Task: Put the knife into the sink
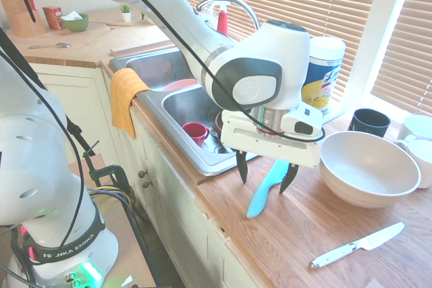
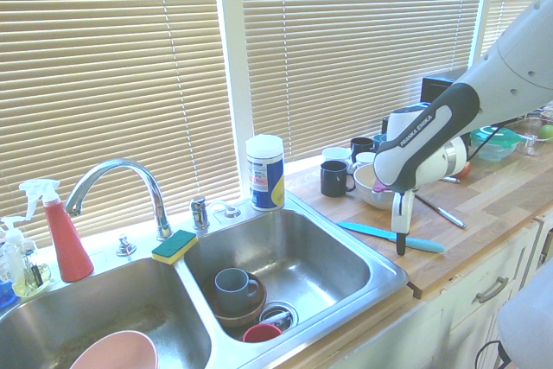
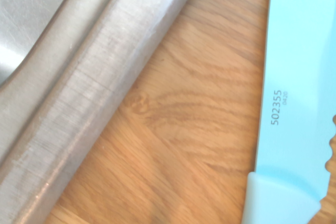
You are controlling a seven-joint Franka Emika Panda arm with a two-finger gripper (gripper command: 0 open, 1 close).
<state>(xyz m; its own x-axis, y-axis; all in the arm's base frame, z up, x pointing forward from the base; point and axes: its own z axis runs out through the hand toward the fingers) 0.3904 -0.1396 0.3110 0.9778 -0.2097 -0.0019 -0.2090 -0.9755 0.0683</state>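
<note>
The turquoise knife [image 1: 264, 190] lies flat on the wooden counter, just right of the sink [image 1: 183, 102], with its blade toward the sink rim. My gripper [image 1: 265, 172] hangs directly over it, open, with one dark finger on each side of the knife and the tips close to the counter, gripping nothing. From the other side the knife [image 2: 389, 237] shows beside the sink [image 2: 333, 248], with one finger [image 2: 400, 232] in front of it. The wrist view shows the knife's blade [image 3: 299, 103] with a serrated edge, next to the steel sink rim [image 3: 79, 82].
A cream bowl [image 1: 368, 166], a white-handled knife [image 1: 358, 244] and a black mug [image 1: 368, 121] sit on the counter to the right. A wipes canister [image 1: 322, 72] stands behind the gripper. The near basin holds a red cup [image 1: 196, 131] and dishes [image 2: 233, 291]. An orange cloth [image 1: 125, 96] drapes over the sink front.
</note>
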